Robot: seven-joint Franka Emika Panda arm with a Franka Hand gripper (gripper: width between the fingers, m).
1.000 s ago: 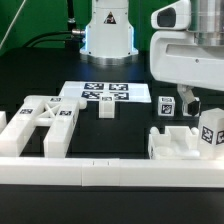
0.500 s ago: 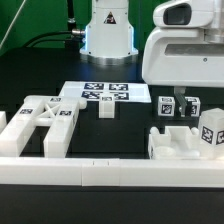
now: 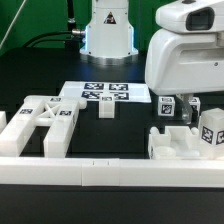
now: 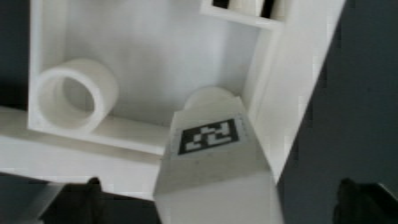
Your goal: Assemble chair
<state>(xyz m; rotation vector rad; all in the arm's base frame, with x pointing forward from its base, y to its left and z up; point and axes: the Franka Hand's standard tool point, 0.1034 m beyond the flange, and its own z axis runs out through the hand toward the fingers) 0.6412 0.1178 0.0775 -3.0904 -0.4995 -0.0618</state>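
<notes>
End effector (image 4: 222,200) spread wide, gripping nothing. Tagged leg block (image 4: 217,150) sits between its fingers (image 4: 80,198), near white part (image 4: 151,60) with round hole.

a black table (image 3: 130,135) fills most of the scene. flat on it, toward the back, lies the marker board (image 3: 100,93), a thin white sheet printed with black-and-white square tags; its end on the exterior view's right is partly covered. along the near edge of the table runs a long white border rail (image 3: 140,174), with a seam visible left of its middle. another white rail end (image 3: 3,122) shows at the exterior view's left edge. behind the table, dark cables (image 3: 45,42) curve near a green strip (image 3: 5,30).
</notes>
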